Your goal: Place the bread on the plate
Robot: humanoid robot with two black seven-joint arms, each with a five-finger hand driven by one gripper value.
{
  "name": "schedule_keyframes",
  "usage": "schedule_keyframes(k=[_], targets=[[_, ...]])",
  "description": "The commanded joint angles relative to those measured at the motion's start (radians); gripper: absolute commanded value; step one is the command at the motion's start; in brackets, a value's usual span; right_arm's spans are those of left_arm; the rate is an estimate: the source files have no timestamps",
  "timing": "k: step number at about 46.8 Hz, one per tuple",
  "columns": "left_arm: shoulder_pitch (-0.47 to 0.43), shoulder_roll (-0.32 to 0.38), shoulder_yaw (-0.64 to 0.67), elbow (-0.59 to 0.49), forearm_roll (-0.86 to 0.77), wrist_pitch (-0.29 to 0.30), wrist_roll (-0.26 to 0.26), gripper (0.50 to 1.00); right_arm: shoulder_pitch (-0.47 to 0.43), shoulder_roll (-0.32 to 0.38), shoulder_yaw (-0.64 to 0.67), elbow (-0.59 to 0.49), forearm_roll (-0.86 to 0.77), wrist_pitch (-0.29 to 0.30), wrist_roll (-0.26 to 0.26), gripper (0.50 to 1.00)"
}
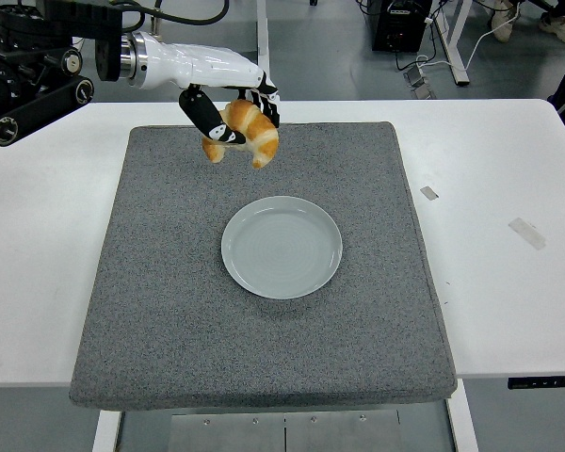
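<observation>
A golden croissant-shaped bread (pixel 250 134) hangs in the air over the far part of the grey mat, held in my left hand (pixel 228 121), whose black fingers are curled around it. The hand reaches in from the upper left on a white forearm. A pale round plate (pixel 282 247) lies empty at the middle of the mat, to the right of and nearer than the bread. The bread is above the mat, apart from the plate. My right hand does not show.
The grey mat (pixel 169 311) covers most of the white table (pixel 508 282). Two bits of tape (pixel 527 233) lie on the table at the right. Desk legs and cables stand on the floor beyond the table.
</observation>
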Motion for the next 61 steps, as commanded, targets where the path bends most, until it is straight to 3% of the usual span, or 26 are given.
schedule_keyframes(k=[1, 22, 61], targets=[[0.003, -0.024, 0.000, 0.002, 0.000, 0.013, 0.000, 0.500, 0.000, 0.000, 0.000, 0.000, 0.000, 0.000, 0.000, 1.000], [0.039, -0.139, 0.003, 0.002, 0.000, 0.031, 0.000, 0.500, 0.000, 0.000, 0.000, 0.000, 0.000, 0.000, 0.000, 1.000], [0.145, -0.154, 0.051, 0.005, 0.020, 0.031, 0.000, 0.500, 0.000, 0.000, 0.000, 0.000, 0.000, 0.000, 0.000, 1.000]])
